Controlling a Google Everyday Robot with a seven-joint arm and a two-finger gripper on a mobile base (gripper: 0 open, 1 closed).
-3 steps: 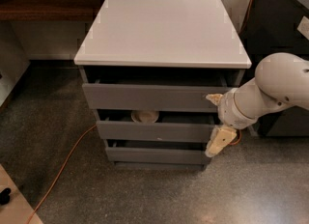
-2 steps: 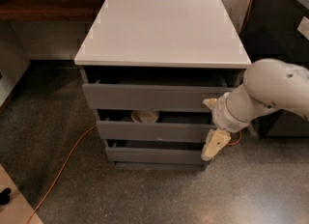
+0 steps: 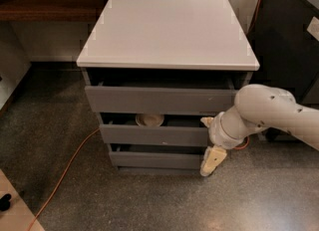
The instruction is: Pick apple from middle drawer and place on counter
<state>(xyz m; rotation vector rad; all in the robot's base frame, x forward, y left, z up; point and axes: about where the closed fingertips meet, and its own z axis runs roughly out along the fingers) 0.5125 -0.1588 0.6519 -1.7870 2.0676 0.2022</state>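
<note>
The middle drawer (image 3: 154, 135) of the grey cabinet is slightly pulled out. Through the gap above its front I see a cream-white bowl (image 3: 149, 120) inside. The apple is hidden from view. The counter (image 3: 167, 28) is the pale grey-white top slab, with nothing on it. My gripper (image 3: 209, 142) is at the right end of the middle drawer's front, on the white arm coming in from the right. One cream fingertip (image 3: 206, 121) shows above the drawer front and the other (image 3: 212, 161) hangs down by the lowest drawer. It is open and holds nothing.
The top drawer (image 3: 159, 99) and lowest drawer (image 3: 157, 160) are each slightly ajar. An orange cable (image 3: 65, 170) runs across the speckled floor at the left. A dark brown wooden shelf (image 3: 45, 8) sits behind left, and a dark cabinet (image 3: 289, 46) stands at the right.
The arm and gripper have moved down, closer to the right end of the middle drawer's front. The drawers and bowl have not moved.
</note>
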